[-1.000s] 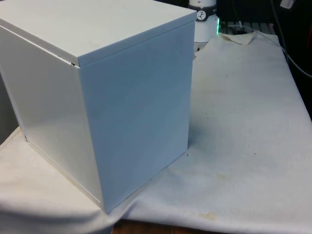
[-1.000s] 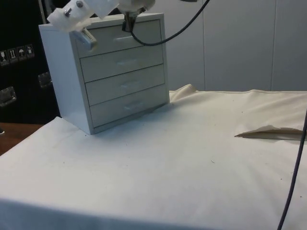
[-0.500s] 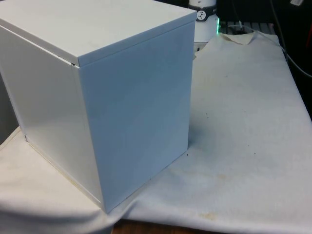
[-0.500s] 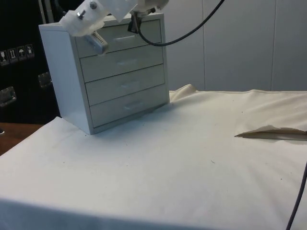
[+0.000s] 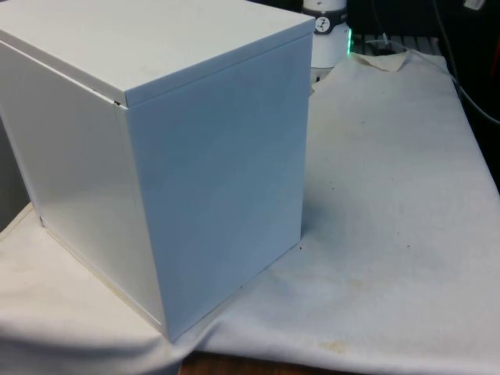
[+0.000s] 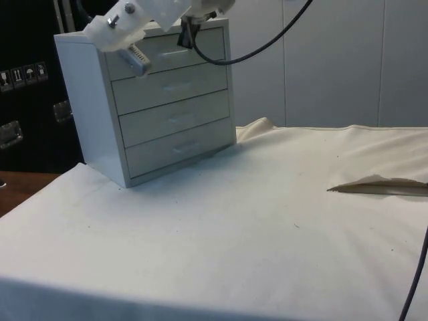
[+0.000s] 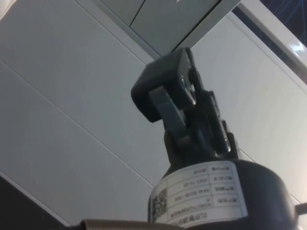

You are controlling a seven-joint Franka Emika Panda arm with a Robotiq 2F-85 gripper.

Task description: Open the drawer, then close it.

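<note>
Pincer [image 6: 185, 35] sat at the top drawer [image 6: 167, 52], upper left of the side view, apparently positioned for its handle; its opening could not be determined.

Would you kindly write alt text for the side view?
A white chest of drawers with four shut drawers stands on a white cloth; the gripper hangs in front of its top drawer, a black cable trailing away.
</note>
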